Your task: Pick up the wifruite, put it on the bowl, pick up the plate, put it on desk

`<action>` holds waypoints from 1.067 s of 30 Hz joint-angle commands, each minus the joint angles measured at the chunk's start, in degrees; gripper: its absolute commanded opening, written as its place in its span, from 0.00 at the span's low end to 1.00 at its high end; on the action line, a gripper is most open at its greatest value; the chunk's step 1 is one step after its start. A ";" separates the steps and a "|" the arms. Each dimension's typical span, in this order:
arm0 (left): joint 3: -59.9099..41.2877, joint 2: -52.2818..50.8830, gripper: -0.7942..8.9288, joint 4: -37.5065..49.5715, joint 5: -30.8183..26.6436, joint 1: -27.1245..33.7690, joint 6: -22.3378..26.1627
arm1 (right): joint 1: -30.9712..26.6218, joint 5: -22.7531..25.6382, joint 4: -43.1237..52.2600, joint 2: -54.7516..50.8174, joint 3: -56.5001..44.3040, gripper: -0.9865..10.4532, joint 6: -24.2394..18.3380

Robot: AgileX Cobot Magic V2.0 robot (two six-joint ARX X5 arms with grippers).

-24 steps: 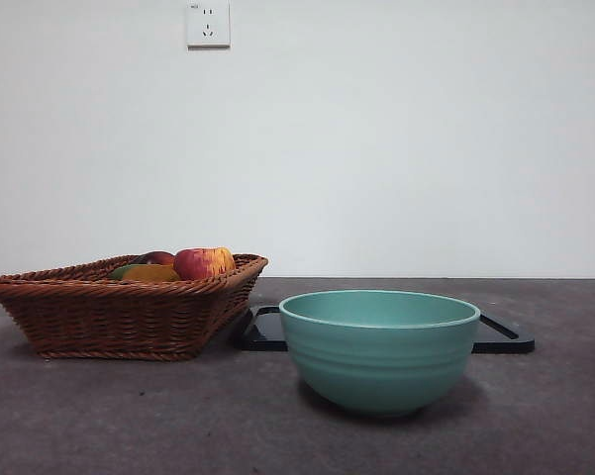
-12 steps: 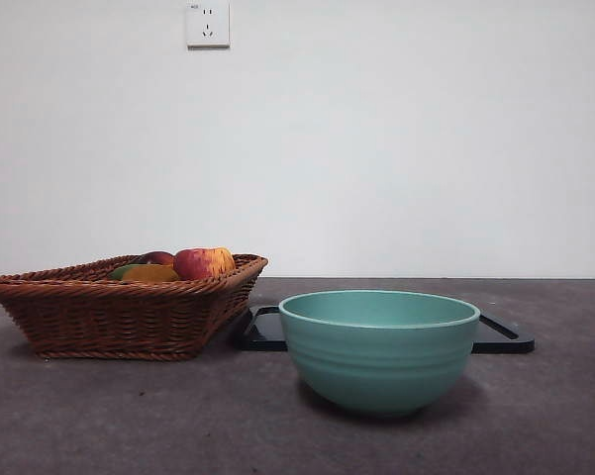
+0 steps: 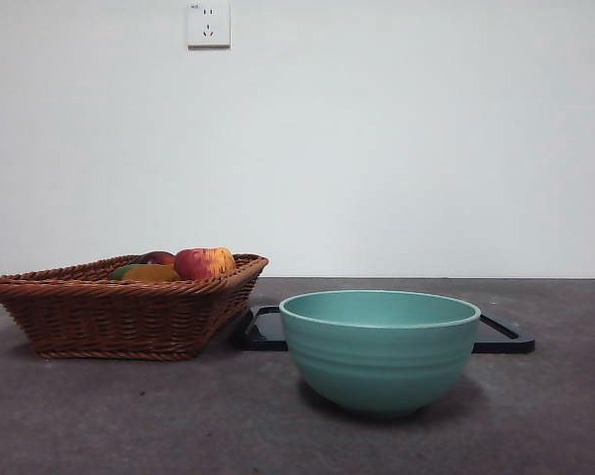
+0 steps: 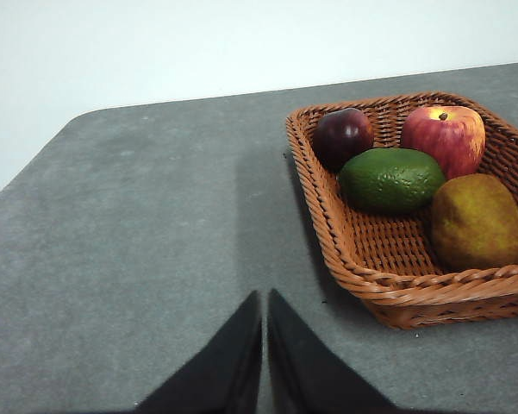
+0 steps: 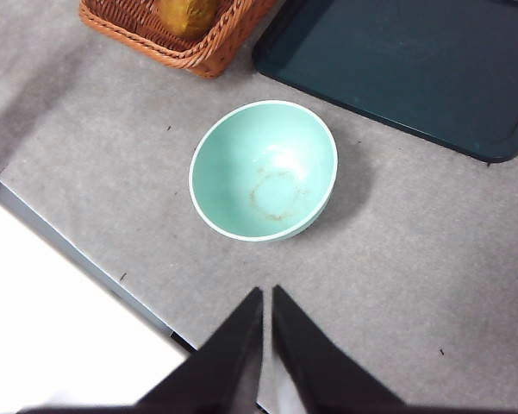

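Observation:
The wifruite [image 4: 478, 222], a brownish-orange oval fruit, lies in a wicker basket [image 4: 327, 198] next to a green fruit [image 4: 390, 178], a red-and-yellow apple [image 4: 443, 136] and a dark red fruit [image 4: 343, 136]. It also shows in the front view [image 3: 150, 273] and the right wrist view [image 5: 188, 13]. The mint-teal bowl [image 3: 379, 348] stands empty on the desk [image 3: 129, 416]; it also shows in the right wrist view [image 5: 265, 169]. A dark plate [image 5: 396, 60] lies flat behind it. My left gripper [image 4: 265, 302] is shut and empty, short of the basket. My right gripper [image 5: 267, 297] is shut and empty above the desk, apart from the bowl.
The basket [image 3: 119, 307] stands at the left of the desk, the dark plate [image 3: 500, 336] just right of it behind the bowl. The desk's edge [image 5: 69, 250] runs close to the bowl. A wall with a socket [image 3: 208, 24] stands behind.

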 commanded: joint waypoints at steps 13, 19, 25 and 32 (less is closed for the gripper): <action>-1.18 -0.13 0.09 -0.48 -0.15 0.13 -0.17 | 0.42 -0.11 0.59 0.33 0.90 0.09 -0.46; -1.18 -0.13 0.09 -0.48 -0.15 0.13 -0.17 | 0.42 -0.09 0.59 0.33 0.90 0.09 -0.46; -1.18 -0.13 0.09 -0.48 -0.15 0.13 -0.17 | -0.83 0.04 0.98 -0.72 0.90 0.09 -0.46; -1.18 -0.13 0.09 -0.48 -0.15 0.13 -0.17 | -11.98 1.01 4.20 -5.60 -0.68 0.09 -3.30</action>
